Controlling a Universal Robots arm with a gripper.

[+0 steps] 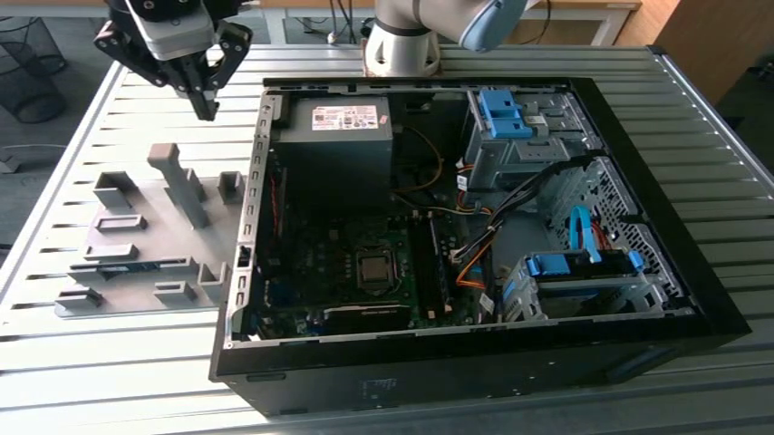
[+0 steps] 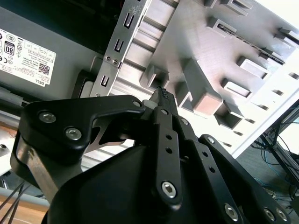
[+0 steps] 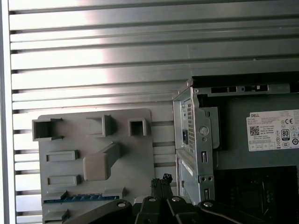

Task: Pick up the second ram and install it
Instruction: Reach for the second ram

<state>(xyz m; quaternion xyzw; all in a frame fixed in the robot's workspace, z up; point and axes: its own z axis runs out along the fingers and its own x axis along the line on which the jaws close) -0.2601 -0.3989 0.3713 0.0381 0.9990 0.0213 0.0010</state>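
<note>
The second ram (image 1: 130, 266) is a thin blue stick lying in a slot near the front of the grey fixture plate (image 1: 133, 204). It also appears in the first wrist view as a blue strip (image 3: 79, 198) on the plate (image 3: 65, 140). My gripper (image 1: 206, 111) hangs above the table past the plate's far end, next to the computer case's rear corner. Its fingers meet at a point with nothing between them, as both wrist views show (image 2: 161, 93) (image 3: 161, 179). It is well apart from the ram.
The open black computer case (image 1: 677, 272) fills the exterior view's right, with a power supply (image 1: 344, 136), the motherboard (image 1: 351, 263), long memory slots (image 1: 430, 263) and blue drive brackets (image 1: 502, 113). Upright grey posts (image 1: 181, 181) rise from the fixture plate. The slatted metal table (image 1: 72, 362) lies all around.
</note>
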